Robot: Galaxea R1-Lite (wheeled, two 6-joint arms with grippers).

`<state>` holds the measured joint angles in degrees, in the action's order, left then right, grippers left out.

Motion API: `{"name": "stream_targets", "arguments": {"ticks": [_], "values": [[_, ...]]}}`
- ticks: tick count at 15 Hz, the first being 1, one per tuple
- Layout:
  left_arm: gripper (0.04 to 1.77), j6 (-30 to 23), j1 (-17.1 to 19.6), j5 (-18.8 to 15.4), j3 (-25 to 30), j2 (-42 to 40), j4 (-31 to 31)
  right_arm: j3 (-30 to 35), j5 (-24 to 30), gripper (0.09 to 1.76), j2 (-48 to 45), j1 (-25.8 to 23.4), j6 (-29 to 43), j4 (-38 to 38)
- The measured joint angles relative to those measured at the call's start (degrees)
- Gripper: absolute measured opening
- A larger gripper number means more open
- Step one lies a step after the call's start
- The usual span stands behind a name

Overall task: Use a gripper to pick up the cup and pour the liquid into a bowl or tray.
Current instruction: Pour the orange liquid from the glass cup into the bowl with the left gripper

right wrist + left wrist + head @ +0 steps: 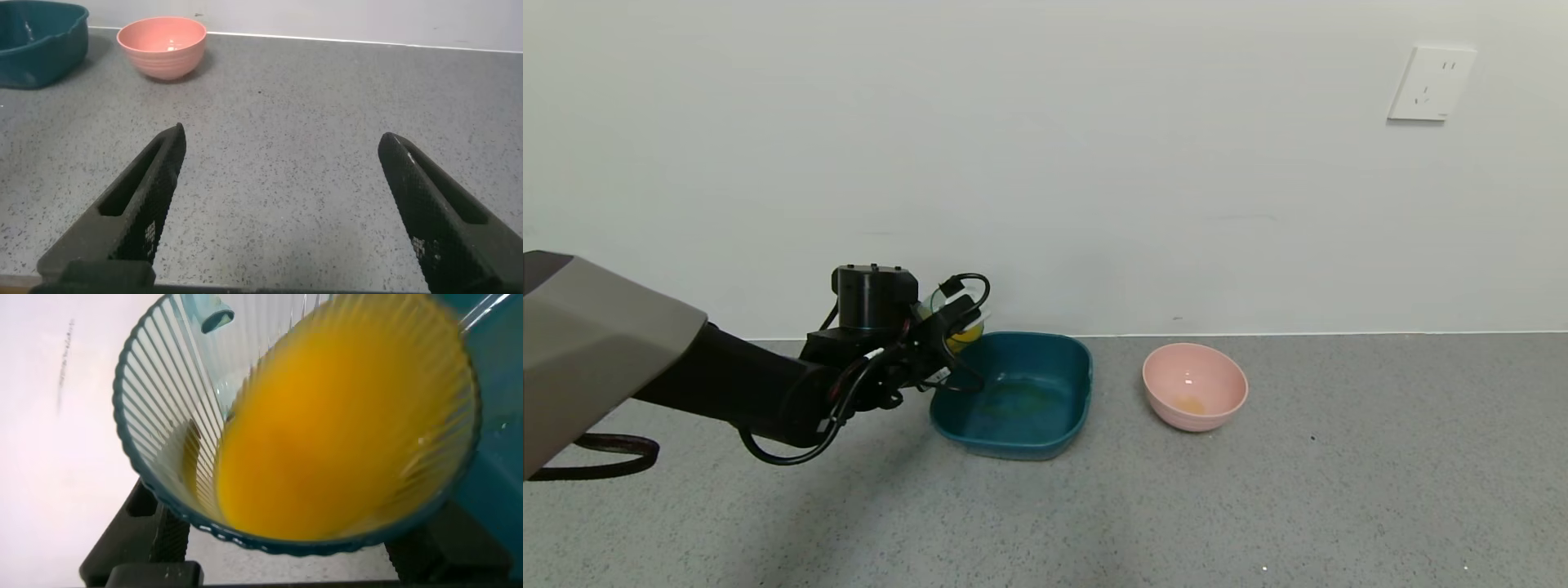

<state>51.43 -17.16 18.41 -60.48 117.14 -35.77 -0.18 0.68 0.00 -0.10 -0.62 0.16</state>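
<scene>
Ribbed cup (270, 416) tilted — left gripper (947, 327) clamps it

no readable text, labels, brands or numbers anywhere in these views

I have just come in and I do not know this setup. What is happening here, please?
The left pincer holds the ribbed cup of orange liquid, tilted at the far-left corner of the teal tray. The liquid leans toward the cup's rim, but no stream is visible. A thin yellowish film already lies in the tray. The pink bowl beside it holds a little orange residue. The right pincer hangs open over the grey floor, away from the work.
</scene>
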Motion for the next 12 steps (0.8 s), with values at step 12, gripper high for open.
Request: {"name": "stream_targets", "arguments": {"ticks": [12], "values": [[1.29,18.33,-0.74,3.17,-0.1,-0.71,-0.76,0.0,-0.02,1.71,0.0,0.0,0.02,0.02]]}}
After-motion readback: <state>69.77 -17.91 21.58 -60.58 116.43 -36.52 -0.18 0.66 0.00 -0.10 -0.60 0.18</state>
